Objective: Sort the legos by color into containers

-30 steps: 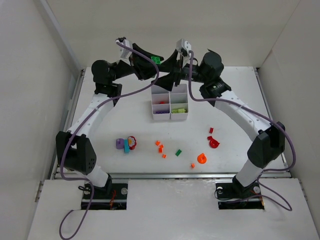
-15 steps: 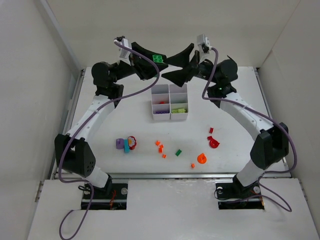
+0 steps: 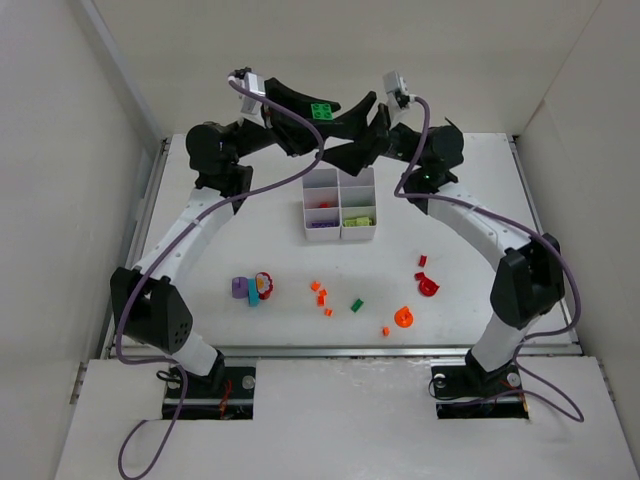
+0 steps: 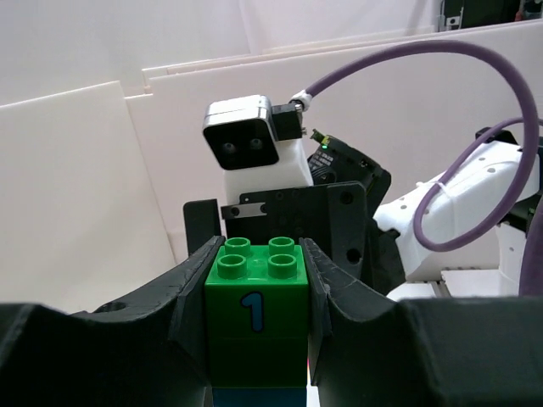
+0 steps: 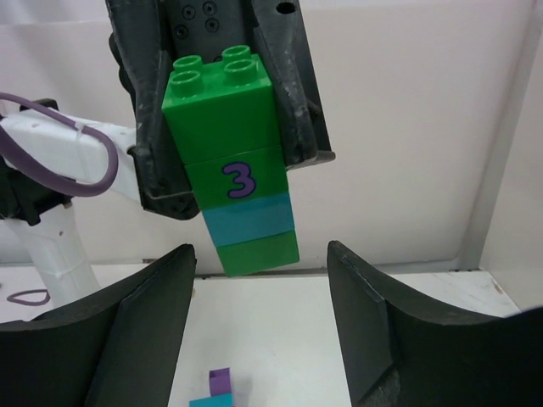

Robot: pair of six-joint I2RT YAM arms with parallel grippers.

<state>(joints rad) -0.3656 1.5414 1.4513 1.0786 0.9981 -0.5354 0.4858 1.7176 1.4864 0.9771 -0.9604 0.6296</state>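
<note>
Over the far middle of the table (image 3: 250, 240), top view: both arms are raised above the white tray (image 3: 304, 222). The left gripper (image 3: 320, 112) is clamped on a green brick stack (image 3: 320, 109). The right gripper (image 3: 336, 136) faces it, jaws apart. Loose legos (image 3: 356, 304) lie scattered between the arms, just in front of the tray. Some tray compartments already hold red, lime and purple bits.

Left wrist view: fingers pressed on both sides of the stack. The top brick reads "1" in blue. The other arm's wrist camera (image 4: 242, 136) sits just behind. No brand visible.

Right wrist view: the stack runs green, green, teal, green, and the second brick reads "3" in purple. The right gripper's own fingers (image 5: 153, 314) stand spread on either side of the lower end, not touching it. A purple-teal piece (image 5: 217, 383) lies on the table below.

Risks, as a judgement:
- An off-centre close could lever the stack out of the left grip.
- Pulling could split it at the wrong seam.
- A freed brick dropped from this height could bounce into the wrong compartment or scatter the sorted pieces.
</note>
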